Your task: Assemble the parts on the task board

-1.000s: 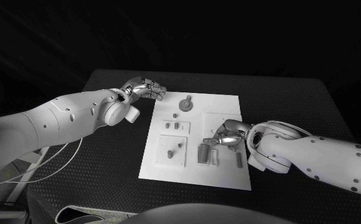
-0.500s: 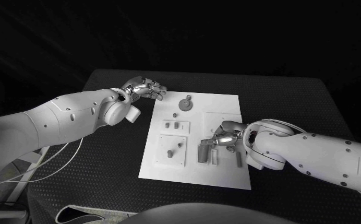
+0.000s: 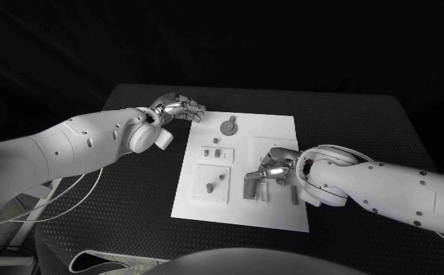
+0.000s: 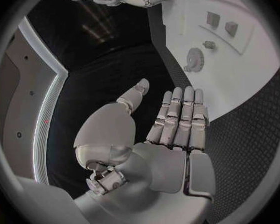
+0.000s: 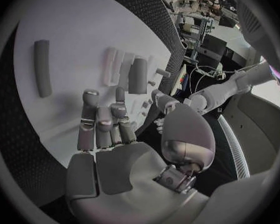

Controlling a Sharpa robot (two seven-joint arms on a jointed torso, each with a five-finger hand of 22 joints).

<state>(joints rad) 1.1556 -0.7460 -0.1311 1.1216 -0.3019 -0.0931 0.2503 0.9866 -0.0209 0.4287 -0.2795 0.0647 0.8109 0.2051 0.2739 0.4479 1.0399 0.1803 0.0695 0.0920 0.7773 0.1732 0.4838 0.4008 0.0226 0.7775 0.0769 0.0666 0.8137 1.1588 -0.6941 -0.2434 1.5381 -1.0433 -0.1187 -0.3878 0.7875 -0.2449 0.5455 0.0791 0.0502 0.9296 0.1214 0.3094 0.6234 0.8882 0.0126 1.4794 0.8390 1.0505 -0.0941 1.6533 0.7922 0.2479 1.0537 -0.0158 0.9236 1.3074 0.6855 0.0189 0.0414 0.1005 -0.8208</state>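
While no writing is legible, task board (image 3: 242,166), grey parts (image 3: 251,188), both hands empty.

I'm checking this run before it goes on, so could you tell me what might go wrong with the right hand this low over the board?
The right hand hangs open over the task board, close to the grey block and the long bar. A sideways sweep might knock either loose part out of place. The left hand is open off the board's far corner, so nothing steadies the board if it gets pushed.
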